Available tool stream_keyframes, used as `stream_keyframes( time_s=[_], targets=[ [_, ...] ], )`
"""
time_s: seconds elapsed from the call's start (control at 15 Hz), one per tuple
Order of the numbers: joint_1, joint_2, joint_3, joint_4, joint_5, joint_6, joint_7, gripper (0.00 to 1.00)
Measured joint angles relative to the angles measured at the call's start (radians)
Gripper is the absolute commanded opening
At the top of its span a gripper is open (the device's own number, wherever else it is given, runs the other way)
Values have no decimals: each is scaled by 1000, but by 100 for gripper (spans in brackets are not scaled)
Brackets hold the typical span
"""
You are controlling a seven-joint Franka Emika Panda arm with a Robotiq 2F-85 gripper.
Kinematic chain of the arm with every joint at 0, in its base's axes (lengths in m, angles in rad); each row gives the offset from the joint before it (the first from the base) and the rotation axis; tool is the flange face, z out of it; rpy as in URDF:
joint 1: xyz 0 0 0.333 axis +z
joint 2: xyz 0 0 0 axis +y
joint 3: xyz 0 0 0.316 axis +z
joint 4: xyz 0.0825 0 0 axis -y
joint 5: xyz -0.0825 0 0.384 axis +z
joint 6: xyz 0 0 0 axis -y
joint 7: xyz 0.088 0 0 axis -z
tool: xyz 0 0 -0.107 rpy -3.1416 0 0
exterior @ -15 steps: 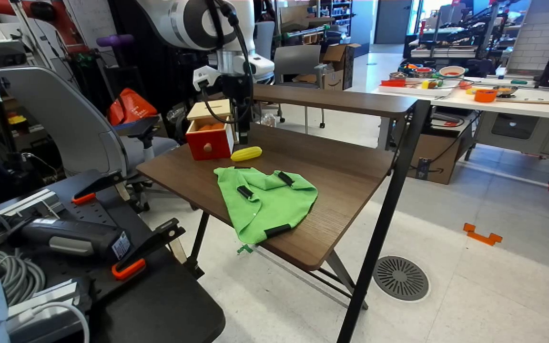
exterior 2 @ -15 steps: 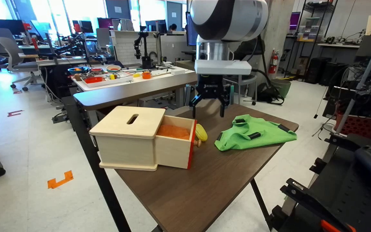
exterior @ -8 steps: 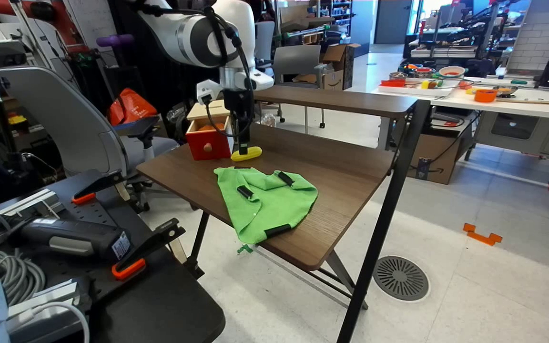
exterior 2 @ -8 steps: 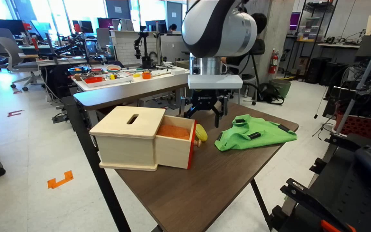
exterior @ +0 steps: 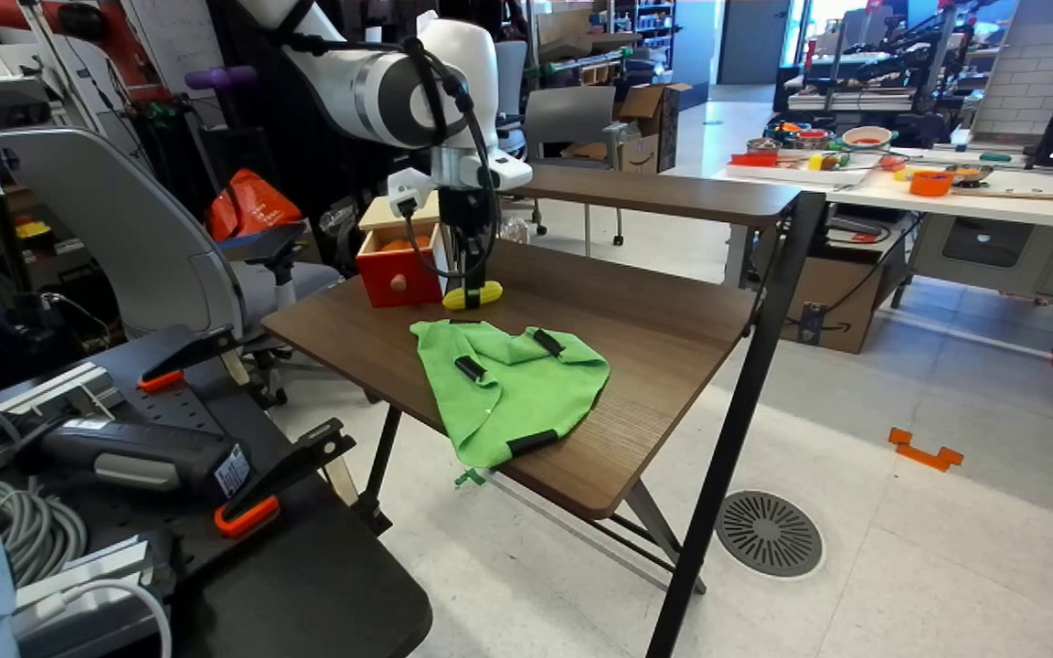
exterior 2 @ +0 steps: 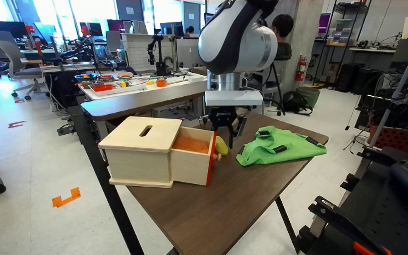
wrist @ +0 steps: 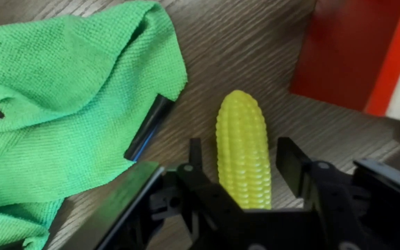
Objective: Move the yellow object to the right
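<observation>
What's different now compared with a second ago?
The gripper has come down and now stands open astride the yellow corn. Nothing has been gripped or let go. The corn, the green cloth and the wooden box with its pulled-out drawer stayed put.

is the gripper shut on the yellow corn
No, in the wrist view the gripper stands open, tabletop showing between its fingers and the yellow corn on both sides.

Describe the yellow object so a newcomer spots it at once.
On the brown table stands a box with its red-fronted drawer open. Between that drawer and the green cloth lies the yellow object; unlike either, it is slim, rounded and bumpy like corn.
</observation>
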Motion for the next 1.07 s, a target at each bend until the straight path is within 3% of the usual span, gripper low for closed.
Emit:
stream_keyframes(
  time_s=[0.2, 0.73, 1.07],
  targets=[
    [-3, 1, -3, 10, 5, 0, 0, 8],
    [-20, -87, -48, 19, 36, 1, 5, 3],
    [-87, -132, -102, 20, 38, 1, 13, 5]
  ],
)
